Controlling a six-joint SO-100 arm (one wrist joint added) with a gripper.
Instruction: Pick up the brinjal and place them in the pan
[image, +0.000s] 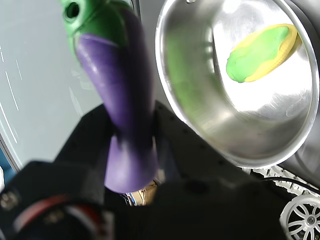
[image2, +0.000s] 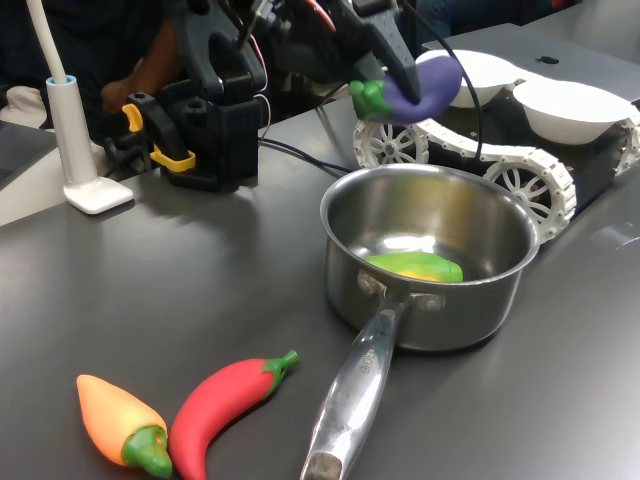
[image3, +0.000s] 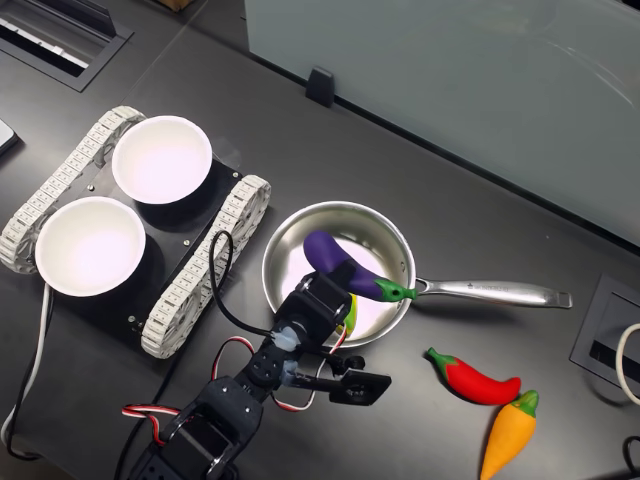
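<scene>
pincer (image2: 402, 88) | clamps brinjal (image2: 425, 86) | above pan (image2: 430, 300) | no legible writing

Brinjal (image2: 425, 84): glossy purple body, green stem cap. Pan (image2: 470, 300): shiny silver steel; inside it, a toy corn cob (image: 260, 52) with yellow kernels and green husk. Chili (image2: 225, 410): red with a green stem. Pepper (image2: 115, 418): orange with a green cap. Two bowls (image3: 160, 160): white. Tracked vehicle (image3: 190, 280): white treads, black deck. Table (image2: 150, 290): dark grey. Gripper (image2: 400, 75): black.
</scene>
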